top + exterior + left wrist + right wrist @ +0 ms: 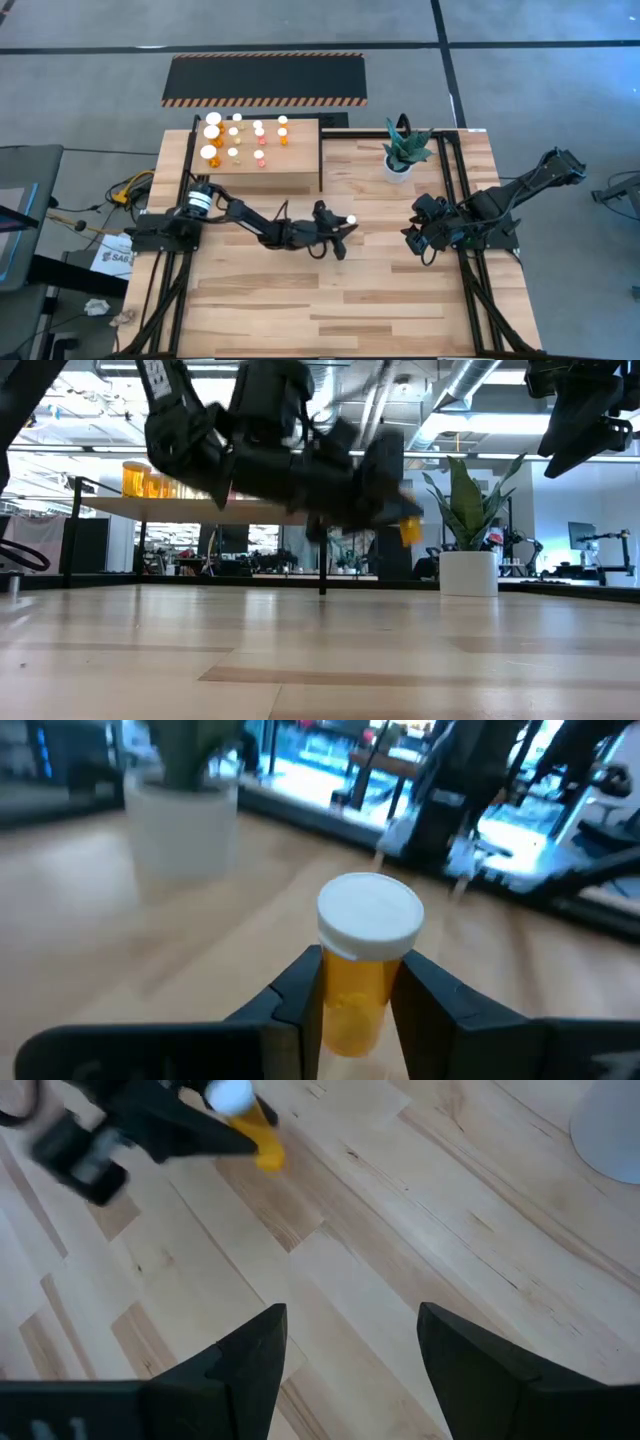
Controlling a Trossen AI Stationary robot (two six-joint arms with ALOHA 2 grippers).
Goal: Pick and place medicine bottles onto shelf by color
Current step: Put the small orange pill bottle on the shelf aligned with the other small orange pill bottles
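Note:
My left gripper (342,224) is near the table's middle, shut on a small orange medicine bottle (357,992) with a round white cap (351,219). The low view shows the bottle's body (410,529) well above the table top. The light-wood shelf (290,168) stands at the far left, and several white-capped bottles (235,139) stand on its top in rows. My right gripper (348,1348) hangs open over the table's right part (418,238), with nothing between its fingers. My left gripper pinches the bottle's orange body (350,988) between its two fingers (300,998), just under the white cap. The fingers reach out about level from the table's left side. The bottle is lifted clear of the table, cap up.
A white pot with a green plant (400,160) stands at the far right of the table, close beyond my right arm. A black mat with orange-striped edges (265,78) lies on the floor past the far edge. Bare wood (330,300) runs along the near half.

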